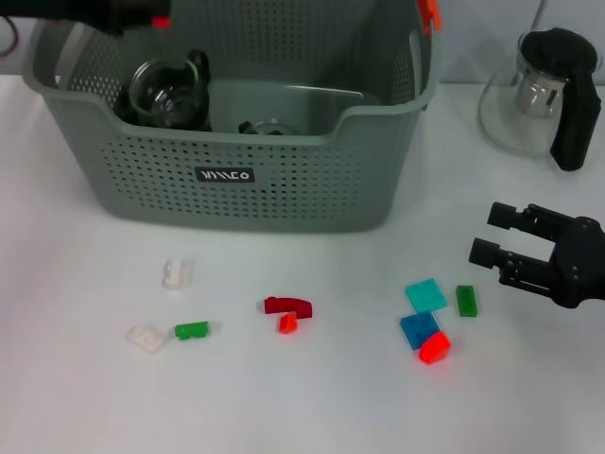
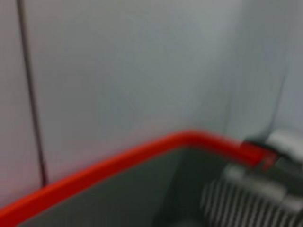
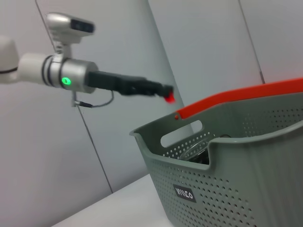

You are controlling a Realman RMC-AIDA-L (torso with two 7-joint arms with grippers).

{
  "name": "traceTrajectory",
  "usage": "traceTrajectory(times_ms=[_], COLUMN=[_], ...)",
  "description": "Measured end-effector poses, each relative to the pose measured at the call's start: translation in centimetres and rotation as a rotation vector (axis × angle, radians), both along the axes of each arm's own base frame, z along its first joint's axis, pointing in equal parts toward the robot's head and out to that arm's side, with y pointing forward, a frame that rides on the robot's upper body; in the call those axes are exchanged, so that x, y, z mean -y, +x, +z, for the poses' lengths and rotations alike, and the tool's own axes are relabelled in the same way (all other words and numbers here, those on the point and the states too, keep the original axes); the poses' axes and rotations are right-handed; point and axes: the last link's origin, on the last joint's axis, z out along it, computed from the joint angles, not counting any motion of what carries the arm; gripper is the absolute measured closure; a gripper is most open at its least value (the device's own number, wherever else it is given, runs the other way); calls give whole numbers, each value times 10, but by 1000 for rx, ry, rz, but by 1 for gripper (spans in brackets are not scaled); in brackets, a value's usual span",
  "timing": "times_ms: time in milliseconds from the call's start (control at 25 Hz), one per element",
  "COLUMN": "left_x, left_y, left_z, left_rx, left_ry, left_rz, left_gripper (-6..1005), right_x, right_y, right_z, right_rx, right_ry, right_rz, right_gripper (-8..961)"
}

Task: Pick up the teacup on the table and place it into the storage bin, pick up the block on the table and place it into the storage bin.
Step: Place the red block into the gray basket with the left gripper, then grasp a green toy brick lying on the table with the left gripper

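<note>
The grey-green storage bin (image 1: 236, 175) stands at the back middle of the table, and the right wrist view shows it too (image 3: 246, 189). A glass teacup (image 1: 165, 93) lies inside it at the left. My left gripper (image 1: 142, 14) hovers over the bin's far left corner, shut on a small red block (image 1: 162, 21); the right wrist view shows this gripper (image 3: 163, 90) and block (image 3: 168, 99) above the bin's rim. My right gripper (image 1: 492, 236) hangs open and empty over the table at the right, just beyond a green block (image 1: 466, 300).
Loose blocks lie in front of the bin: two white ones (image 1: 177, 273), two green ones (image 1: 192, 330), a dark red one (image 1: 288, 305), teal (image 1: 426, 295), blue (image 1: 418, 329) and red (image 1: 435, 348). A glass teapot (image 1: 539, 90) stands at the back right.
</note>
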Motion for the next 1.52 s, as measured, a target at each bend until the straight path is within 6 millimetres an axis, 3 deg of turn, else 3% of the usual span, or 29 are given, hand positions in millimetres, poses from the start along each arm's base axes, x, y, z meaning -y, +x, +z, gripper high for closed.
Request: traceTrajectory(times_ms=[280, 680, 800, 960, 1040, 1240, 1360, 1400, 1440, 1520], left_x=[-16, -19, -18, -10, 3, 54, 97, 97, 126, 138], left_y=[1, 1, 3, 9, 14, 10, -16, -16, -40, -53], left_z=[-29, -32, -30, -23, -17, 5, 7, 7, 0, -6], left_rx=[-219, -229, -220, -162, -76, 242, 343, 343, 335, 316], left_ry=[21, 46, 55, 85, 81, 51, 0, 0, -7, -10], left_rz=[63, 85, 74, 42, -17, -217, -371, -371, -444, -441], left_gripper=[801, 793, 618, 504, 447, 452, 455, 456, 457, 456], right_x=[0, -1, -1, -1, -1, -2, -2, -2, -2, -2], right_y=[0, 0, 0, -1, -1, -1, -2, -2, -2, -2], right_z=[0, 0, 0, 0, 0, 1, 2, 2, 2, 1], right_rx=[2, 2, 1, -1, -2, -4, -5, -4, -4, -3], right_ry=[0, 1, 3, 4, 4, 3, 3, 3, 1, -5], right_rz=[1, 1, 0, -1, -1, 0, 2, 2, 4, 2], right_gripper=[193, 193, 193, 193, 193, 193, 193, 193, 193, 193])
